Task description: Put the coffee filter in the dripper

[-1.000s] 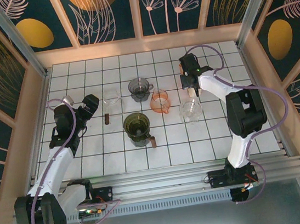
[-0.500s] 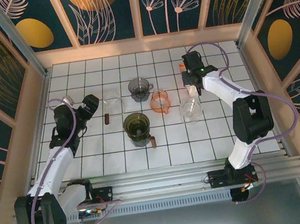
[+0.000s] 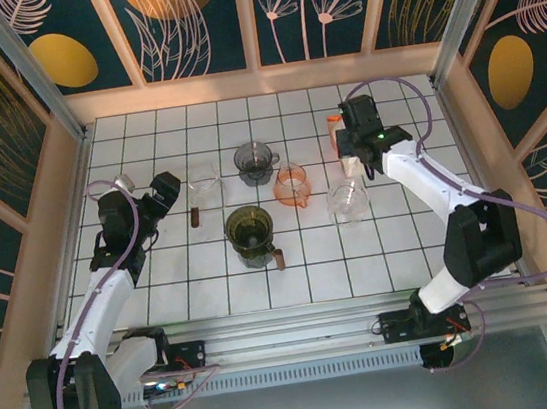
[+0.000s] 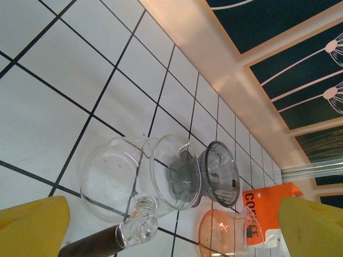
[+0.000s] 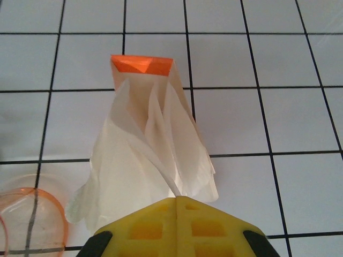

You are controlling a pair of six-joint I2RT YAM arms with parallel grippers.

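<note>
R arm swung rightward, upper right of frame; right jaws pinching coffee filter (image 5: 150, 155), left jaws wide, empty. Risk: edge-only pinch, paper may slip/tear.

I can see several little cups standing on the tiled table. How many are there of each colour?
Clear: 2, the handled clear cup and the plain clear cup
Grey: 1, the grey cup
Orange: 1, the orange cup
Dark green: 1, the green cup
Total: 5
</note>
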